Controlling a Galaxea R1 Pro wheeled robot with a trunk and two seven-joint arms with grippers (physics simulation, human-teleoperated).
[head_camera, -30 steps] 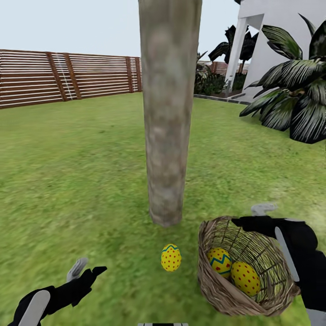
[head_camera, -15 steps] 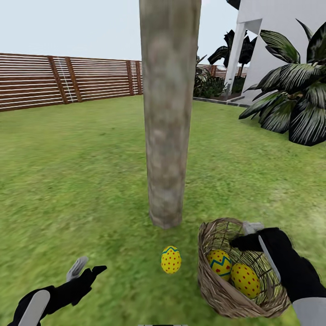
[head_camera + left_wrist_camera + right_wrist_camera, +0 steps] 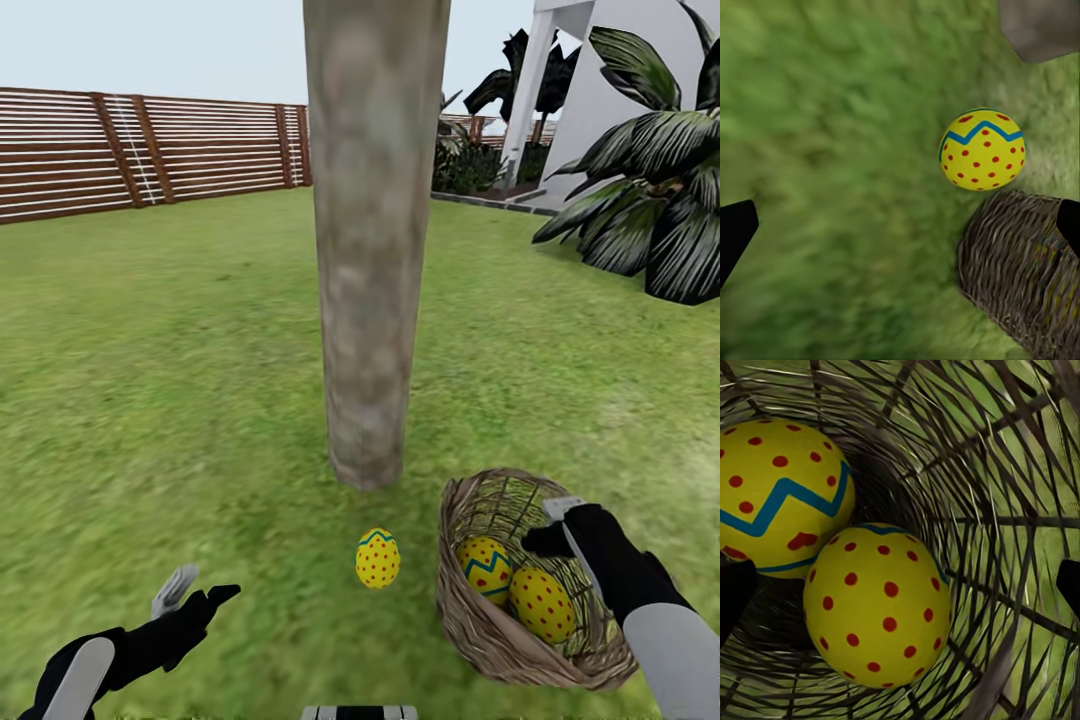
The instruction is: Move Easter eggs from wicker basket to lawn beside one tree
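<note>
Head view: mottled green lawn (image 3: 150, 380), thick pale grey-brown trunk (image 3: 372, 250) upright at centre. Brown open-weave wicker basket (image 3: 470, 610) just right of trunk base, tilted, holding two yellow red-dotted eggs (image 3: 485, 568) (image 3: 542, 604), touching. Third egg (image 3: 377, 557) on grass between basket and trunk. Right gripper (image 3: 548, 522) inside basket, fingers spread; left gripper (image 3: 196, 590) spread, empty, above grass.

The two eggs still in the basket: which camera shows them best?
The right wrist view: it looks straight into the wicker basket, with the two eggs large and touching. The head view shows them small, inside the basket beside the right gripper. The left wrist view shows the basket's outside and the egg on the lawn instead.
</note>
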